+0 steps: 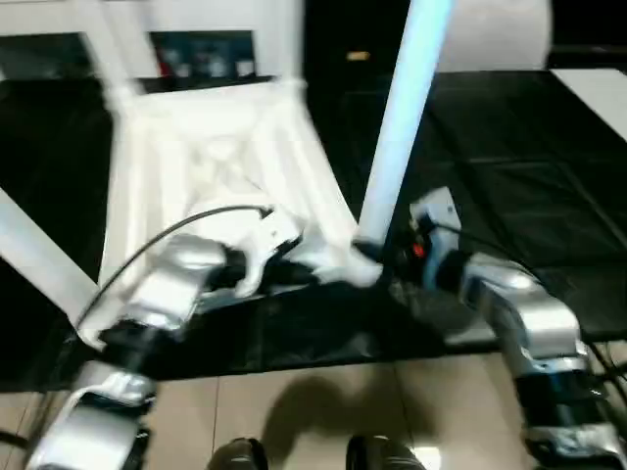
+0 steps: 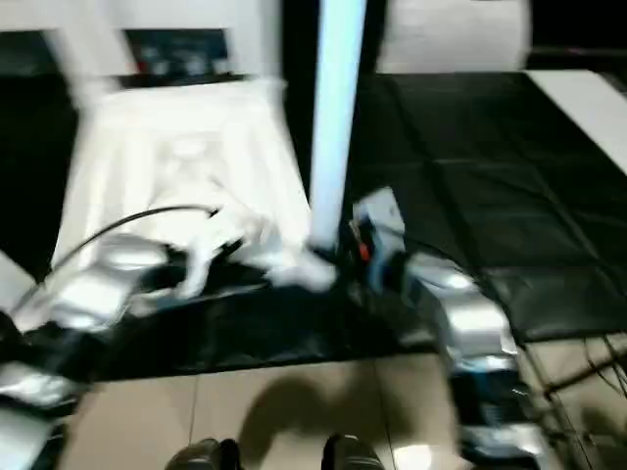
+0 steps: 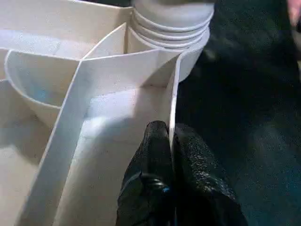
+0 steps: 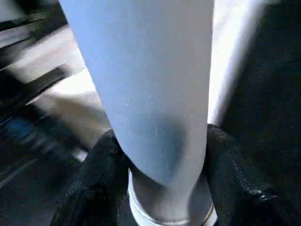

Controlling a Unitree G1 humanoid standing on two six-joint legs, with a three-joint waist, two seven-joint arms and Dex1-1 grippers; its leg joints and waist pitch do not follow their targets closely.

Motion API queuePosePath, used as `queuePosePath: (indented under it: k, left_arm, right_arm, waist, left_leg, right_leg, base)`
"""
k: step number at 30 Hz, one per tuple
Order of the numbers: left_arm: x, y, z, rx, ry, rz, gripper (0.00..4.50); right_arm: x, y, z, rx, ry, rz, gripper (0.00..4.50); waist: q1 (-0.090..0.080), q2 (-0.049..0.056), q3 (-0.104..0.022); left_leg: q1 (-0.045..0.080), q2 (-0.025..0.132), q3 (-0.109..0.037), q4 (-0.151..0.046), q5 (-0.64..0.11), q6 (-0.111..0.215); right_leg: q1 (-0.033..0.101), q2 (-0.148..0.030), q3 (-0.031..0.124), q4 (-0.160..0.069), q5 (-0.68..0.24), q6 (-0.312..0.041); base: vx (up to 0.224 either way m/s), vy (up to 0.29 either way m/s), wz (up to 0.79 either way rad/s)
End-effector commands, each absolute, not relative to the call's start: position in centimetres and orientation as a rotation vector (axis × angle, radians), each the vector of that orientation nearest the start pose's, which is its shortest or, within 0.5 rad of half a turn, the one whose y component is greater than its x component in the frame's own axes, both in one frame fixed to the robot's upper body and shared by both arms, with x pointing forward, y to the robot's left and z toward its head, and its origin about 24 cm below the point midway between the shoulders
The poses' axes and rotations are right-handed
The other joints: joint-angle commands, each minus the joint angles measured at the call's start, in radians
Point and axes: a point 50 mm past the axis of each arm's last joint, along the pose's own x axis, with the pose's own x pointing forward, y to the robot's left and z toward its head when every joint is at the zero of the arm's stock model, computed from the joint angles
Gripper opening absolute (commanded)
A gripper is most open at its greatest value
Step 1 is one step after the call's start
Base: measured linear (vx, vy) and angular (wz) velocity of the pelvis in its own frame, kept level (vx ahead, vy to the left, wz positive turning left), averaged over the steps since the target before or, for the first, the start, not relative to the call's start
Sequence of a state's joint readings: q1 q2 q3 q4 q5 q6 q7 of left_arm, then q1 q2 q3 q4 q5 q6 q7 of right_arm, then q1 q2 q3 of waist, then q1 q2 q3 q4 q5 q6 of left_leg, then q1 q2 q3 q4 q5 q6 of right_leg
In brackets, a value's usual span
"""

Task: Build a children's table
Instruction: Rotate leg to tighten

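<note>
The left gripper (image 3: 171, 141) pinches the upturned table top's (image 1: 211, 147) side wall. The right gripper (image 4: 160, 160) clasps a leg (image 1: 397, 122) near its socket; the leg's upper end is cut off, and both head views are blurred.

The white table top (image 1: 211, 166) lay upside down on the black mat (image 1: 509, 186), ribbed underside up. A white leg (image 1: 402, 108) stood upright in the socket at its near right corner. The right gripper (image 1: 387, 257) sat against the foot of that leg, while the left gripper (image 1: 294, 257) rested at the top's near edge. Another leg (image 1: 39, 259) slanted out at the left.
</note>
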State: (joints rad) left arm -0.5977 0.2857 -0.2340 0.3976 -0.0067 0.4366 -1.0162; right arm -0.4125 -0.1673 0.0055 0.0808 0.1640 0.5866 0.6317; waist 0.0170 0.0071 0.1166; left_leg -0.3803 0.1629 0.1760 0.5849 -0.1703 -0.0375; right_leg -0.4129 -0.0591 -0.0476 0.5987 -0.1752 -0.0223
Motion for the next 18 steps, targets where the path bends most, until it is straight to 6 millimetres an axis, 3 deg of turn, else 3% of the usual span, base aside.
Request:
queuePosePath:
  k: [1,6,9,10,13,18]
  left_arm:
    - [33.0,6.0,9.3,0.186,0.310,-1.151,0.00]
    - [34.0,4.6,9.8,0.158,0.302,-0.984,0.00]
    - [33.8,4.5,9.7,0.197,0.307,-1.008,0.00]
    - [33.6,4.5,9.6,0.207,0.311,-1.019,0.00]
    - [33.4,5.1,9.1,0.212,0.332,-1.037,0.00]
    - [33.3,6.8,8.7,0.240,0.335,-1.037,0.00]
  right_arm:
    - [29.9,-4.9,7.3,0.155,0.367,0.879,2.00]
    - [30.9,-3.1,7.4,0.178,0.382,0.646,2.00]
    - [30.9,-2.8,7.6,0.194,0.340,0.666,2.00]
    - [30.8,-2.9,7.6,0.176,0.326,0.669,2.55]
    - [31.0,-4.4,7.5,0.142,0.276,0.639,2.75]
    - [31.1,-7.3,8.3,0.113,0.169,0.670,3.17]
  waist:
    - [0.003,-0.007,-0.059]
    - [-0.003,-0.009,-0.062]
    - [0.001,-0.005,-0.068]
    - [0.002,-0.005,-0.069]
    - [0.003,-0.005,-0.069]
    - [0.010,-0.006,-0.070]
  left_leg:
    - [0.013,0.052,-0.031,-0.077,-0.275,0.000]
    - [0.021,0.054,-0.029,-0.079,-0.260,0.009]
    - [0.017,0.055,-0.025,-0.080,-0.199,0.034]
    - [0.016,0.054,-0.023,-0.077,-0.180,0.046]
    - [0.011,0.052,-0.021,-0.076,-0.163,0.064]
    - [0.013,0.057,-0.022,-0.076,-0.164,0.075]
  right_leg:
    - [0.036,-0.090,0.048,-0.098,-0.478,-0.150]
    - [0.035,-0.086,0.052,-0.099,-0.437,-0.151]
    - [0.043,-0.082,0.055,-0.087,-0.279,-0.175]
    - [0.045,-0.084,0.057,-0.084,-0.231,-0.190]
    - [0.052,-0.087,0.055,-0.082,-0.212,-0.207]
    - [0.055,-0.087,0.055,-0.082,-0.224,-0.203]
  base:
    - [0.000,0.000,0.00]
    - [0.000,0.000,0.00]
    - [0.000,0.000,0.00]
    - [0.000,0.000,0.00]
    - [0.000,0.000,0.00]
    - [0.000,0.000,0.00]
